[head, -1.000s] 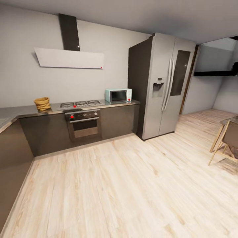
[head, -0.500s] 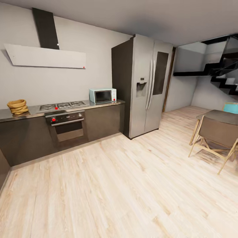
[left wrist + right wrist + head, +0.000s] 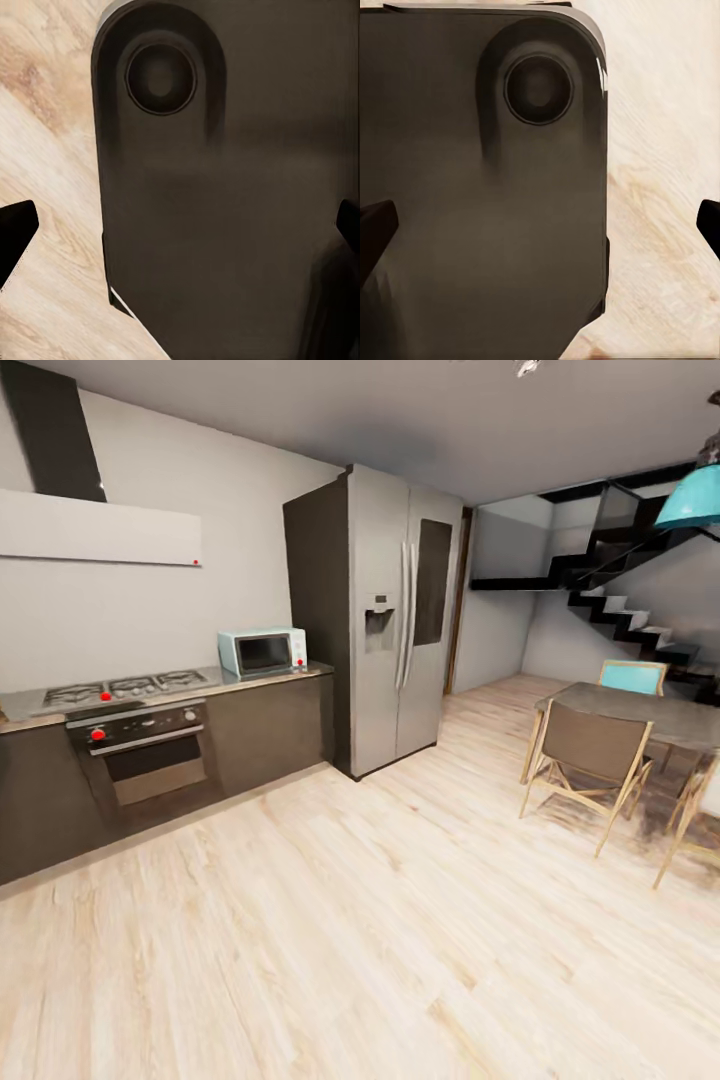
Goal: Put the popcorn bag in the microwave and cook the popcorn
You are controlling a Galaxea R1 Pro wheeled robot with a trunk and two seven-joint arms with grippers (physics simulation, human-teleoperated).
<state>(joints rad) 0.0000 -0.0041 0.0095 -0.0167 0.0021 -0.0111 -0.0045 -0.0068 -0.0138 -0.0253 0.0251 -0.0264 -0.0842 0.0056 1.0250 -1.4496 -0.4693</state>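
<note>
microwave point(image 3: 263, 652) on countertop point(image 3: 270, 678); labels perhaps unreadable.

This is a home's open-plan kitchen and dining room. Along the grey wall runs a countertop point(image 3: 270, 678) over dark cabinet fronts, carrying a gas hob point(image 3: 120, 686) above a built-in oven point(image 3: 140, 750) with a flat extractor hood point(image 3: 95, 528) overhead, and a pale blue microwave point(image 3: 262, 652). A tall steel double-door fridge point(image 3: 395, 615) stands beside it. Across the pale wood plank floor point(image 3: 380, 920) stand a dining table point(image 3: 650, 712) with chairs point(image 3: 590, 755), a teal pendant lamp point(image 3: 692, 498) and a dark staircase point(image 3: 625, 595).
</note>
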